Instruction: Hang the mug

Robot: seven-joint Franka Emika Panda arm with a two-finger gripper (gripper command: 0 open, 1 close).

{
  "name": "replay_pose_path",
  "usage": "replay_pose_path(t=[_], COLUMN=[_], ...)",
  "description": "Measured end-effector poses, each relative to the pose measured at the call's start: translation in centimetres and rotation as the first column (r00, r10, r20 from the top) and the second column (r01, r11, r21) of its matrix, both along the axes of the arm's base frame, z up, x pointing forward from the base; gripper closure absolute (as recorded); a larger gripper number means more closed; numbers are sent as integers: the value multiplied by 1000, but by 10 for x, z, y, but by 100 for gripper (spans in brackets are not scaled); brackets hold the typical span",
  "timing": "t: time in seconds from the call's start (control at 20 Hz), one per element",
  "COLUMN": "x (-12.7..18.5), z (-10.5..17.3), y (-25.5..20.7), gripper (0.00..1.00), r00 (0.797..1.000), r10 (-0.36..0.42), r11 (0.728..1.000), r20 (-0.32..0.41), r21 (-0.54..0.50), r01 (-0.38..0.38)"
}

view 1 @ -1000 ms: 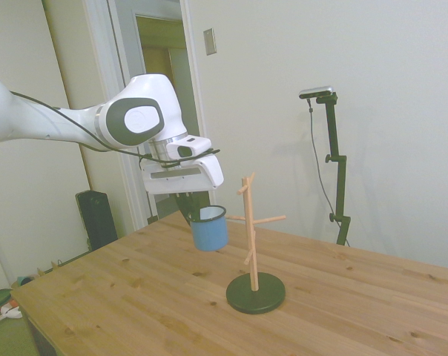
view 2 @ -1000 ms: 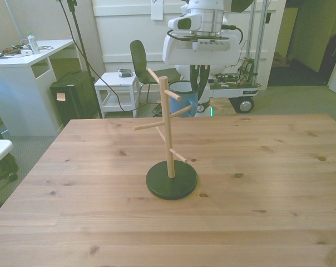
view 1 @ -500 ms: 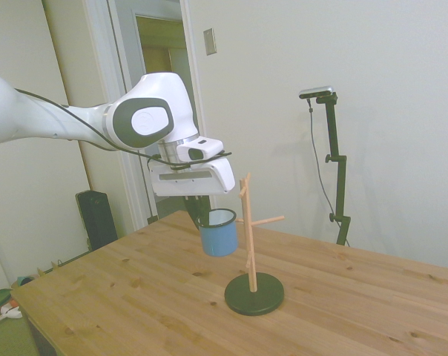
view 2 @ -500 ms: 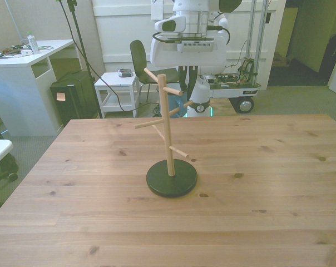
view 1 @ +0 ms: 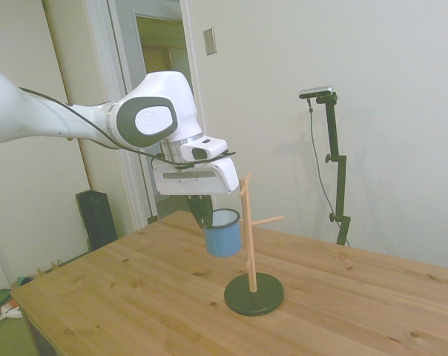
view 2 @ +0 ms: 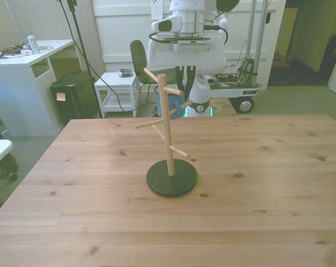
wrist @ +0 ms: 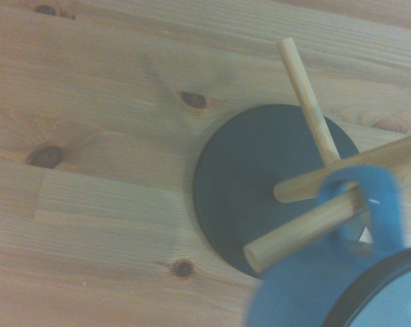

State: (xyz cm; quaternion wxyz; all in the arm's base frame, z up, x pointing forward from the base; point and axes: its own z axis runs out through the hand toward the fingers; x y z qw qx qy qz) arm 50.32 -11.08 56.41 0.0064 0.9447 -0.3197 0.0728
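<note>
A white robot arm's gripper (view 1: 202,211) holds a light-blue enamel mug (view 1: 223,232) by its rim, in the air right beside a wooden mug rack (view 1: 249,237) on the desk (view 1: 135,297). The mug's handle (wrist: 360,204) loops around a peg (wrist: 307,225). Releasing remains.

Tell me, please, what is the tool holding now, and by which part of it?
The tool holds the light-blue mug by its rim, on the side away from the wooden rack. The mug hangs upright above the table.

White desk (view 2: 23,58), dark chair (view 2: 139,60), doorway (view 1: 161,89)
</note>
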Motion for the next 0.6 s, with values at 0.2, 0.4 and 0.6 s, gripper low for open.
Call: replay_pose_path(t=[0.2, 0.4, 0.6], x=[0, -3, -23], z=[1, 1, -12], y=[2, 15, 50], gripper=[0, 0, 0], r00=[1000, 1000, 1000], r10=[2, 11, 23], r11=[1000, 1000, 1000], r20=[2, 2, -11], r21=[-1, -2, -1], r01=[-2, -11, -23])
